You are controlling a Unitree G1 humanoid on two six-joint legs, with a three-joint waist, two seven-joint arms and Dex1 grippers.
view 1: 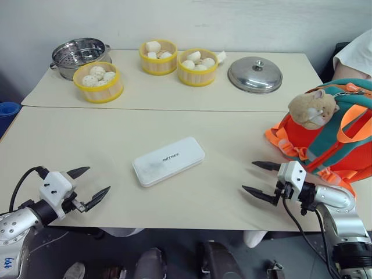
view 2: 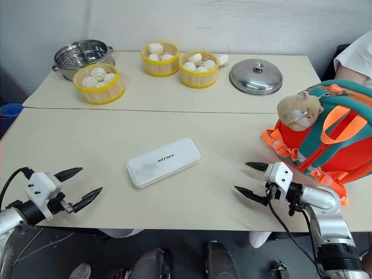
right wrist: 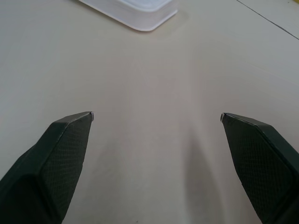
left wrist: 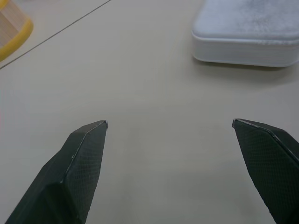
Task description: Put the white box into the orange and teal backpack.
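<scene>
The white box (view 1: 168, 161) lies flat on the near table's middle, dark lettering on its lid; its end shows in the left wrist view (left wrist: 250, 32) and a corner in the right wrist view (right wrist: 135, 11). The orange and teal backpack (view 1: 331, 131) stands at the table's right edge with a tan plush hamster (view 1: 313, 108) on top. My left gripper (view 1: 93, 183) hovers open near the front left edge, left of the box. My right gripper (view 1: 256, 177) is open at the front right, between the box and the backpack. Both hold nothing.
On the far table stand three yellow-rimmed steamer baskets of buns (view 1: 98, 81) (view 1: 158, 56) (view 1: 197, 66), a steel steamer pot (view 1: 78, 55) and a steel lid (view 1: 254, 74). A person's white sleeve (view 1: 356, 53) shows at the far right.
</scene>
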